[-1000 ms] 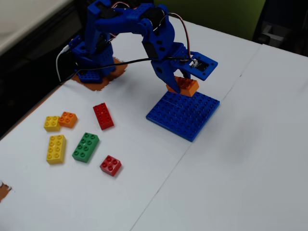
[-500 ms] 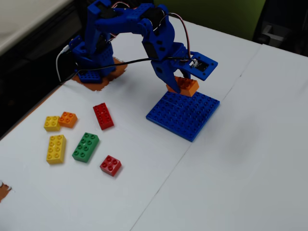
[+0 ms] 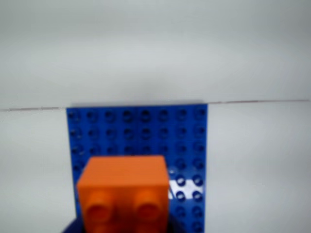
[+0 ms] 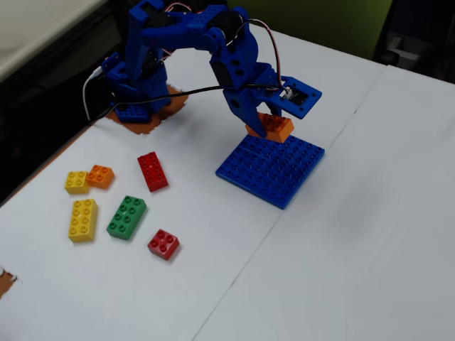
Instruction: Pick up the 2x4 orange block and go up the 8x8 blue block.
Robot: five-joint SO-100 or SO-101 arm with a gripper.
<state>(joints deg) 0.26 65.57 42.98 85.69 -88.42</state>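
Observation:
My gripper (image 4: 268,126) is shut on the 2x4 orange block (image 4: 272,128) and holds it just above the near-arm edge of the 8x8 blue block (image 4: 274,170). In the wrist view the orange block (image 3: 124,194) fills the lower middle, end-on, with two studs facing the camera. The blue plate (image 3: 184,141) lies behind and under it on the white table. The fingertips are hidden by the block in the wrist view.
Loose bricks lie on the table left of the plate in the fixed view: a red 2x4 (image 4: 153,171), a small orange 2x2 (image 4: 100,176), two yellow bricks (image 4: 84,219), a green 2x4 (image 4: 126,217), a red 2x2 (image 4: 163,244). The arm's base (image 4: 135,78) stands at the back left.

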